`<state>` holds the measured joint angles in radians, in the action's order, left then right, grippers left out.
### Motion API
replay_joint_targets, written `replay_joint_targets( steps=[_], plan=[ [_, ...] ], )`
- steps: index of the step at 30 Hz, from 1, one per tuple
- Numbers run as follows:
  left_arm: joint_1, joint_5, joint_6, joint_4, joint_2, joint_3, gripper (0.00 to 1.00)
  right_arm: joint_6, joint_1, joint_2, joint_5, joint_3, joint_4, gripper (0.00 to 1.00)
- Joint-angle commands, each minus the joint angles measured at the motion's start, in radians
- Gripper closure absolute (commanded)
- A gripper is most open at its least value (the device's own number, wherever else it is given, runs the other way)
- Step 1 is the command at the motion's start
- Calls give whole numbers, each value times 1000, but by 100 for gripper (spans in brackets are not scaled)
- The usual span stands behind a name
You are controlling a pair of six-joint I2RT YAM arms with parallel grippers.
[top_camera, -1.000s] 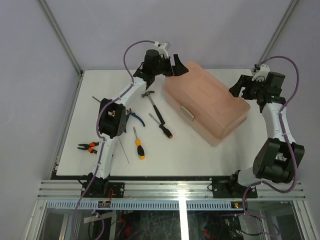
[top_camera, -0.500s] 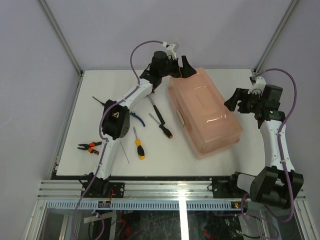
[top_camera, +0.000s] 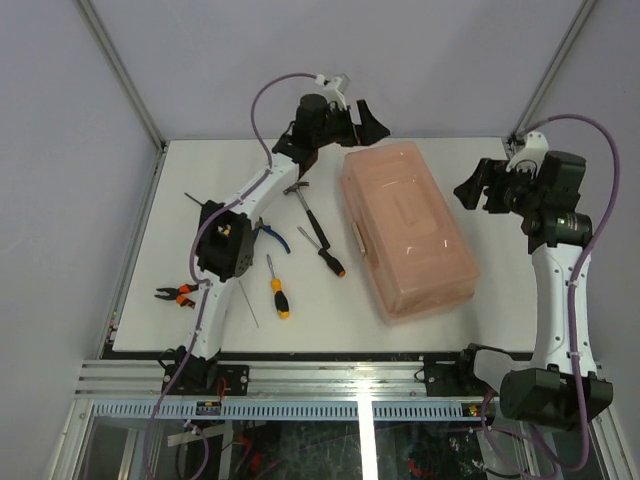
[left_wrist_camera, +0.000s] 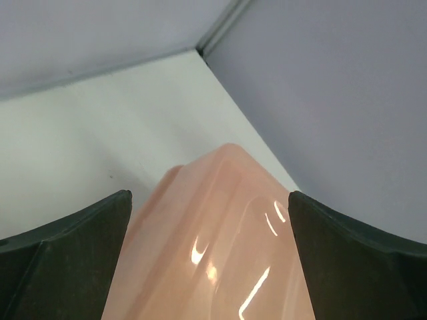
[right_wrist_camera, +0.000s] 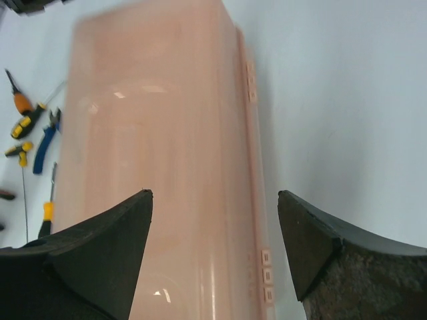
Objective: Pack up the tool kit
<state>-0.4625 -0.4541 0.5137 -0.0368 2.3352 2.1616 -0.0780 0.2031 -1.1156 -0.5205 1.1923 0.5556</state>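
The salmon-pink toolbox [top_camera: 405, 230] lies shut on the white table [top_camera: 480, 310], long side running near to far, latch [top_camera: 357, 236] facing left. My left gripper [top_camera: 362, 125] hovers open at the box's far end; in its wrist view the box's corner [left_wrist_camera: 213, 253] shows between the wide fingers [left_wrist_camera: 67, 253]. My right gripper [top_camera: 473, 186] is open, just right of the box, looking along the hinged edge [right_wrist_camera: 257, 200]. Left of the box lie a hammer [top_camera: 300, 198], an orange-black screwdriver [top_camera: 325, 250], a yellow-black screwdriver [top_camera: 278, 290] and blue pliers [top_camera: 270, 235].
Orange-handled pliers [top_camera: 175, 294] lie near the table's left edge, with a thin metal rod [top_camera: 248, 302] near them. A small dark tool [top_camera: 195, 201] lies further back on the left. Grey walls close the table behind and at both sides.
The toolbox has turned from a diagonal to nearly straight near-to-far. The left gripper stays at its far end; the right gripper has drawn back to the right.
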Motion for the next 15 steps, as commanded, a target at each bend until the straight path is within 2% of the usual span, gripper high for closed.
replay_joint_targets(
  steps=[1,7,11,15],
  plan=[
    [116,62,78,-85,-204,-37,0,-4,-52,-4,43,180,34,19],
    [242,49,169,-65,-423,-270,0,-8,-260,-78,229,227,92,27],
    [263,5,200,-35,-633,-588,0,-30,-433,-131,412,228,114,29],
    [260,-33,256,-72,-821,-915,0,-36,-537,-192,529,238,132,29]
  ],
)
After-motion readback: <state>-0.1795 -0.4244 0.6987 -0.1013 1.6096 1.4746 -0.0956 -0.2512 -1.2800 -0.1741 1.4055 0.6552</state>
